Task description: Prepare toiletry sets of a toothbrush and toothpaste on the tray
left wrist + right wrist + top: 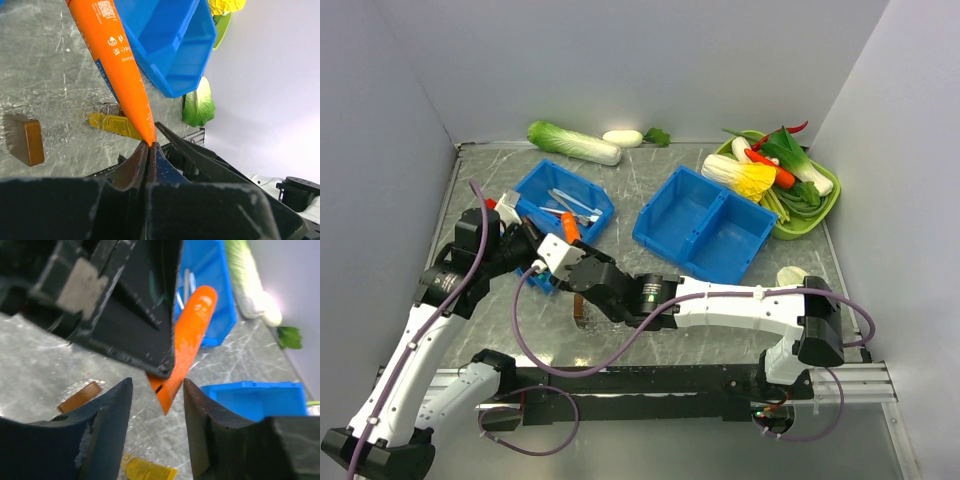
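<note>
Clamped tight on the flat crimped tail of an orange toothpaste tube, the left gripper holds it slanting up over the table. The right gripper stands half open around that same tail, one jaw on each side and neither yet touching. It looks like a handover in mid-air.

Behind the arms sit a two-compartment blue bin and another like it. The pale toothbrushes lie in the left one, none yet on the tray.

Below the grippers lies the clear, bumpy tray. A flat yellow packet and a small brown block rest on it.

Crowding is the main risk. Both grippers meet at the tube's narrowest end, so the right jaws may close on the left fingers or catch only the thin tip. If the left lets go too early, the smooth tapered tube could slide out and fall. It might land on the block or miss the tray altogether.
</note>
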Robot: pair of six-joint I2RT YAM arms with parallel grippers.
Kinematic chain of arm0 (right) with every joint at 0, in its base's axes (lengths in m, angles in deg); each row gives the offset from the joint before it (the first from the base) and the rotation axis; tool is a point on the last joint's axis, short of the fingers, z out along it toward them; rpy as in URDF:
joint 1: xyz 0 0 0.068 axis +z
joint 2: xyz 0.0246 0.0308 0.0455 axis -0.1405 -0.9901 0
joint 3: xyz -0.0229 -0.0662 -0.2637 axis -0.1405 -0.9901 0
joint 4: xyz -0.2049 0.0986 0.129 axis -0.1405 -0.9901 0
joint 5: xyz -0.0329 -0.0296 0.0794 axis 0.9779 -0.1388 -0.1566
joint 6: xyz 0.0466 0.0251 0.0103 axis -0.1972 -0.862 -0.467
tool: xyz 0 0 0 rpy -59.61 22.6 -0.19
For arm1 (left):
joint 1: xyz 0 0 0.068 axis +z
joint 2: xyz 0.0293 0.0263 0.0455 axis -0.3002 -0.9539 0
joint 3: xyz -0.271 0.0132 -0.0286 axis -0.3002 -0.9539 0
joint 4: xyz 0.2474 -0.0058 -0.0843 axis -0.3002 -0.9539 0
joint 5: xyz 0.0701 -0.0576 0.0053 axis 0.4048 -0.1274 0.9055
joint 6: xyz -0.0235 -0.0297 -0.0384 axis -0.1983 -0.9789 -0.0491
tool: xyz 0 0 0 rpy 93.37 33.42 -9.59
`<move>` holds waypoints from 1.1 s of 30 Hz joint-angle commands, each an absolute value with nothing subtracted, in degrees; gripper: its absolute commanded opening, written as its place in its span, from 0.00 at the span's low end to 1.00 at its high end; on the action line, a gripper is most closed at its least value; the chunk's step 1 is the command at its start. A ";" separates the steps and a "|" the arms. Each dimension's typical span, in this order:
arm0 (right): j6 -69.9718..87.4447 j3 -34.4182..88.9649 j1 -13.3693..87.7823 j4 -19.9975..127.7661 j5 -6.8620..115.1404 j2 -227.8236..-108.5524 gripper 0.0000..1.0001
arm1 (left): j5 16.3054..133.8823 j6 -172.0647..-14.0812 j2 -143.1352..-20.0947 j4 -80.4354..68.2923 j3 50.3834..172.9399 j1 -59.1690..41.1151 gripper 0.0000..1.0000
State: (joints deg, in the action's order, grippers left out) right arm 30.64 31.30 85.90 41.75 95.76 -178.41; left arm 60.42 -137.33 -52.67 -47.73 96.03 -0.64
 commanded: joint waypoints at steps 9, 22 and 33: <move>36.73 32.15 86.22 50.96 103.61 -180.09 0.20 | 57.60 -139.50 -50.95 -45.01 95.66 -0.81 0.01; 32.61 29.78 86.13 49.38 102.83 -176.76 0.00 | 64.96 -137.22 -49.36 -41.66 96.88 -0.81 0.42; 18.81 25.29 80.42 38.76 90.10 -163.15 0.00 | 85.63 -124.93 -42.44 -38.87 94.26 -0.81 0.86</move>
State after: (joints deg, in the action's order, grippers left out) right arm 25.79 25.40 83.58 41.73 96.04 -172.05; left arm 76.04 -132.15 -47.09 -43.97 96.03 -0.72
